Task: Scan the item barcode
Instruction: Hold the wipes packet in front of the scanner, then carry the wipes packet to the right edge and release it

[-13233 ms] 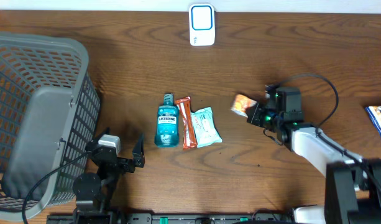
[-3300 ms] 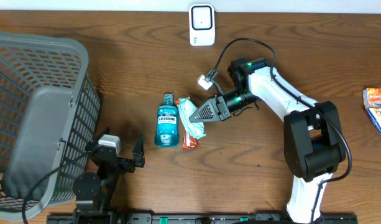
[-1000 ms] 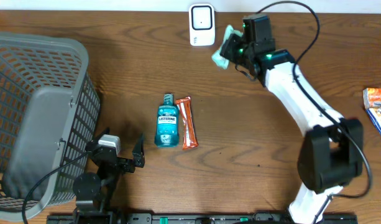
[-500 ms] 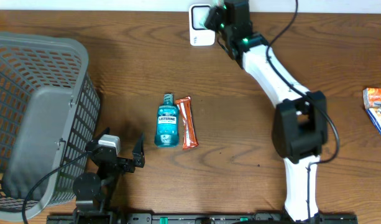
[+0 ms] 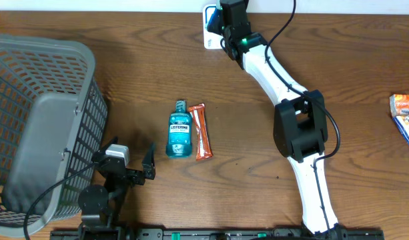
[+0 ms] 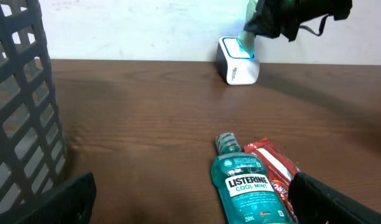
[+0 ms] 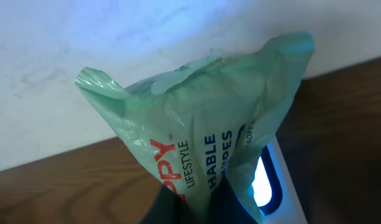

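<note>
Wipes pack (image 7: 199,134) in right gripper (image 7: 191,202)

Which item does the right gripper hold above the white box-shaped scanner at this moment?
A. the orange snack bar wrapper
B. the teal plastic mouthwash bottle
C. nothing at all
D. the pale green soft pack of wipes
D: the right wrist view shows the pale green soft pack of wipes pinched in the right gripper, just above the lit white box-shaped scanner.

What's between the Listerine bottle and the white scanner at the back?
Nothing but bare tabletop from Listerine bottle to scanner, shown overhead and from the left wrist.
</note>
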